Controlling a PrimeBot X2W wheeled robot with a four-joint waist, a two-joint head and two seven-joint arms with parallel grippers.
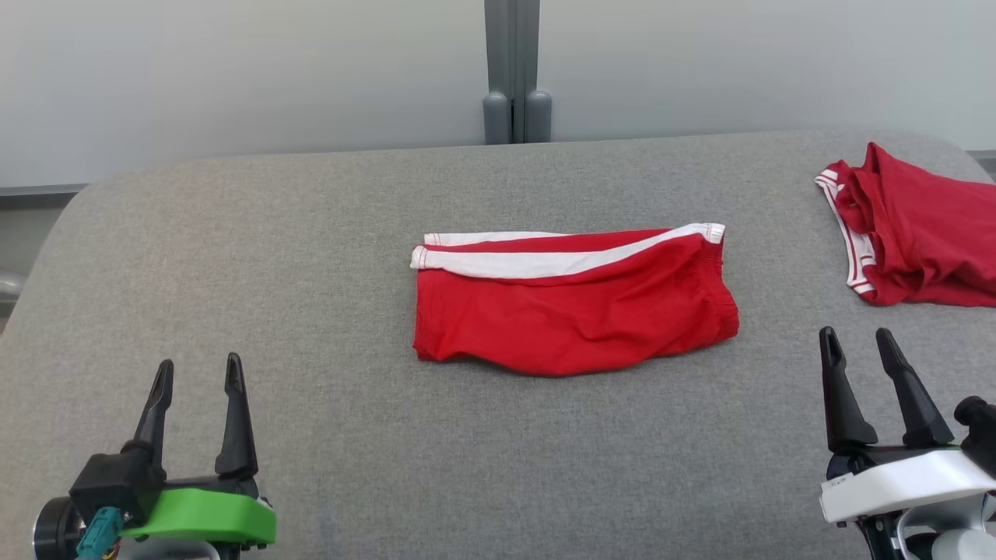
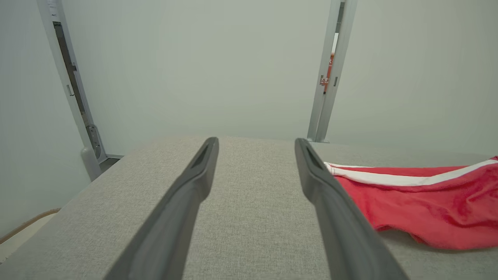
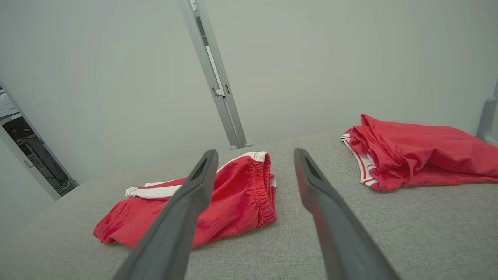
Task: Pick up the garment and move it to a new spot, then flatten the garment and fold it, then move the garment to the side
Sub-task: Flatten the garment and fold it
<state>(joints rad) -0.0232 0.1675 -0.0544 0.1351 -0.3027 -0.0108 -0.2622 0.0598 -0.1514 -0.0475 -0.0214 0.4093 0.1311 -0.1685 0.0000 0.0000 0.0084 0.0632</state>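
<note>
A: What could go wrong from here?

B: The garment, mid-frame on the grey table, looks folded already. A pinch that catches only its top layer would probably pull the fold open on the way to the side. The other red garment, bunched at the upper right, could also be mistaken for it.

A: And the arms?

B: The left gripper at lower left and the right gripper at lower right are both spread wide and hold nothing, well apart from the cloth.

A: Its look?

B: Red shorts with a white stripe along the upper edge, a gathered waistband at the right end, and soft wrinkles.
</note>
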